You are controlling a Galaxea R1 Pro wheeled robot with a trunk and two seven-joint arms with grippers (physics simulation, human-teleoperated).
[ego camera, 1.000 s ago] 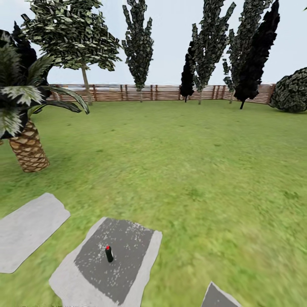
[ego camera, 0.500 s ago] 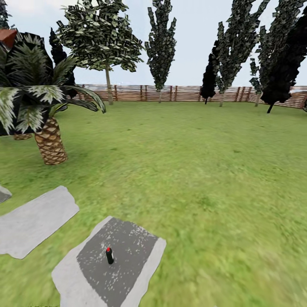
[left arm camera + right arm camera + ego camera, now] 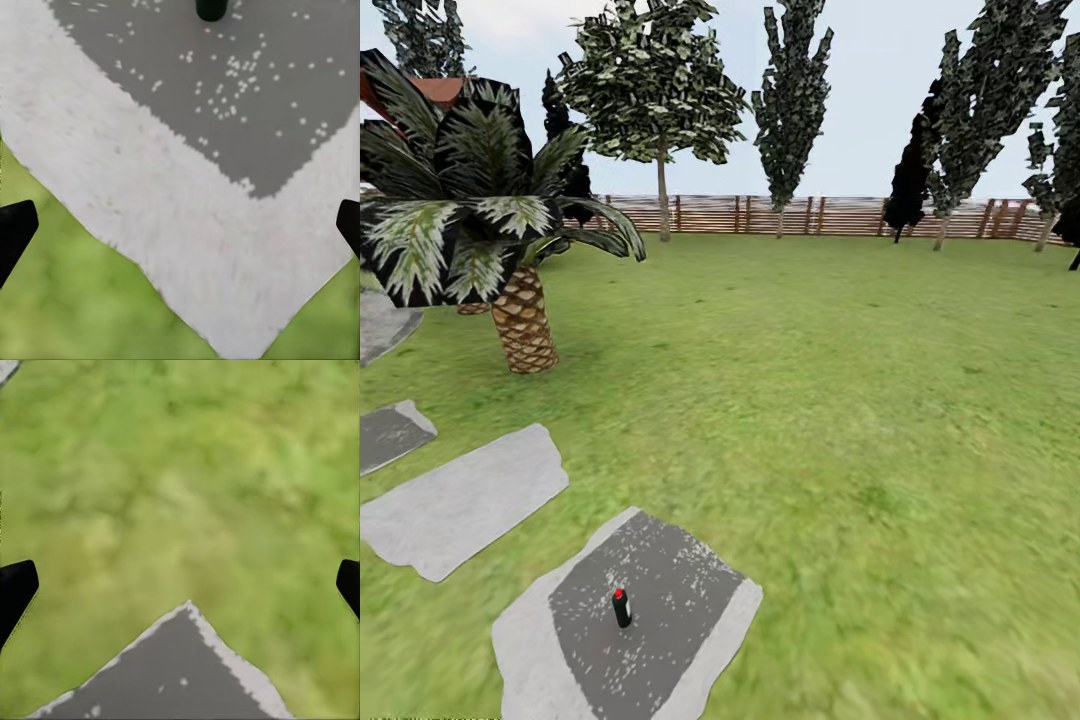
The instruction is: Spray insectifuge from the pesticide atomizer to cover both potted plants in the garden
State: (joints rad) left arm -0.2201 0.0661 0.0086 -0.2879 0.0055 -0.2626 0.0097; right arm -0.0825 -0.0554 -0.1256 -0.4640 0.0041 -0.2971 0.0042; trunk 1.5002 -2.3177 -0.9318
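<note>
The pesticide atomizer (image 3: 622,607) is standing upright on the nearest stepping stone (image 3: 690,640), with more stones (image 3: 465,500) trailing away to its left toward a palm (image 3: 520,320), and a fence (image 3: 840,215) running behind the lawn (image 3: 840,400).

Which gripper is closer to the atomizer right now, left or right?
Left. The left gripper looks over the stepping stone with the pesticide atomizer standing on it; the right gripper faces mostly grass.

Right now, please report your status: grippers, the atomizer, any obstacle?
Left gripper and right gripper open, empty. Pesticide atomizer upright on a stepping stone, untouched. Nothing between.
</note>
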